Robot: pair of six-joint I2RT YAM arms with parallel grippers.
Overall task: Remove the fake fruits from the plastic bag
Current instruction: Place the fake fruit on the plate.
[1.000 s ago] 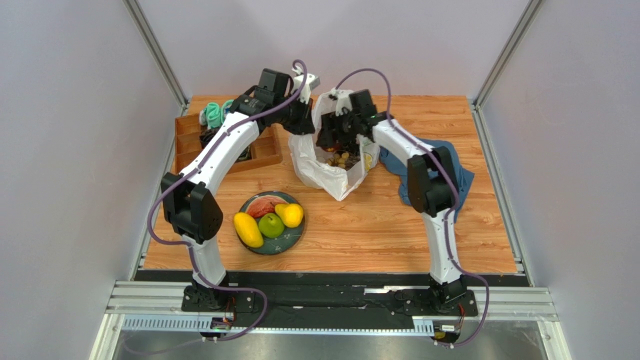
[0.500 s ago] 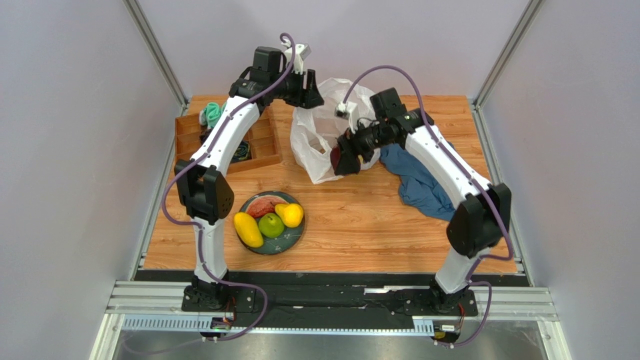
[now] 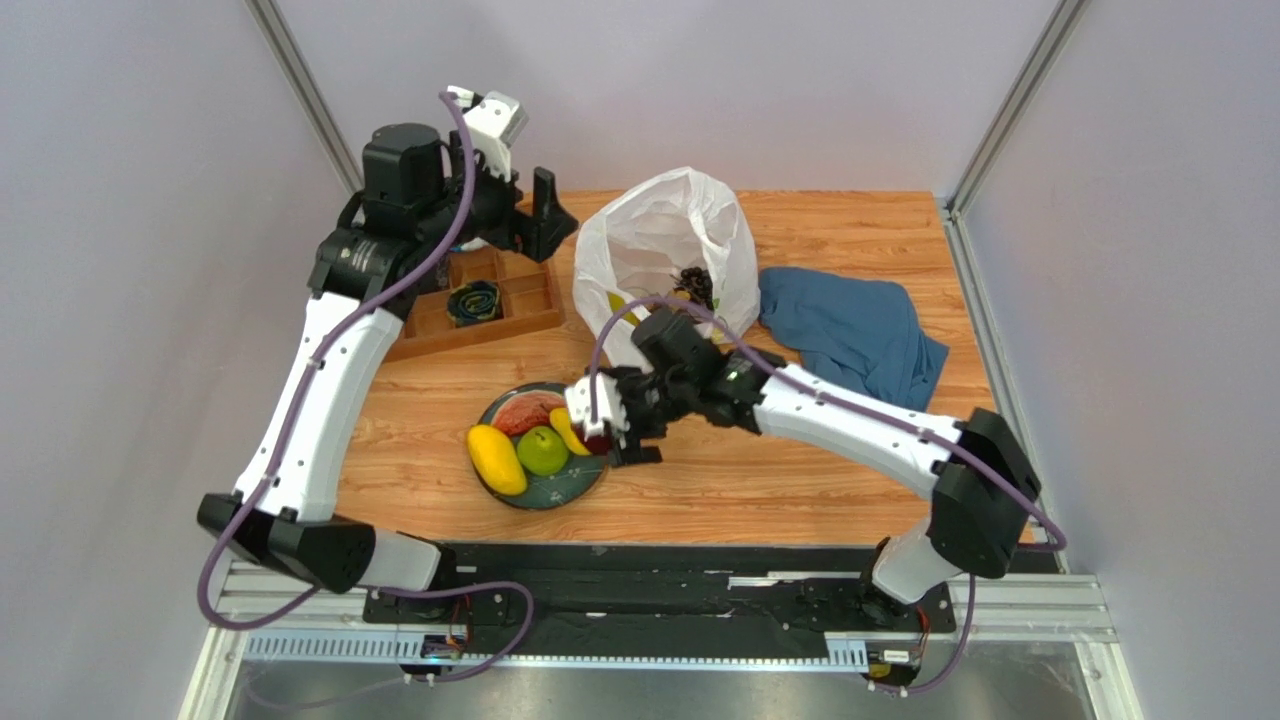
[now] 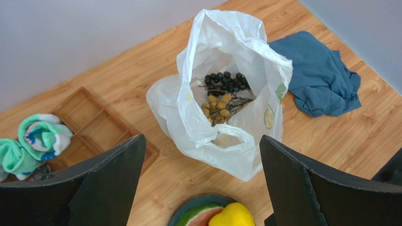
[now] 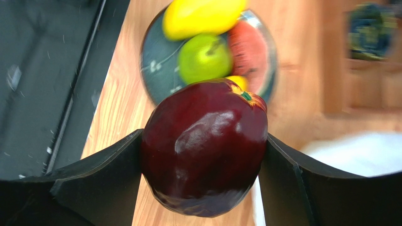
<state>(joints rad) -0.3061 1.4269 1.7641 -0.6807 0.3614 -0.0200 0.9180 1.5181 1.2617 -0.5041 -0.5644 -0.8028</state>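
Tabletop (image 3: 781,450), dark red fruit (image 5: 204,146) now at plate (image 5: 158,70)

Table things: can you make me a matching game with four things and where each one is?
Things:
1 dark red fruit
2 grapes
3 green apple
4 blue cloth

Places:
A on the plate
B inside the bag
C on the table, right of the bag
D in the right gripper

Pairs: 1-D, 2-B, 3-A, 4-C.
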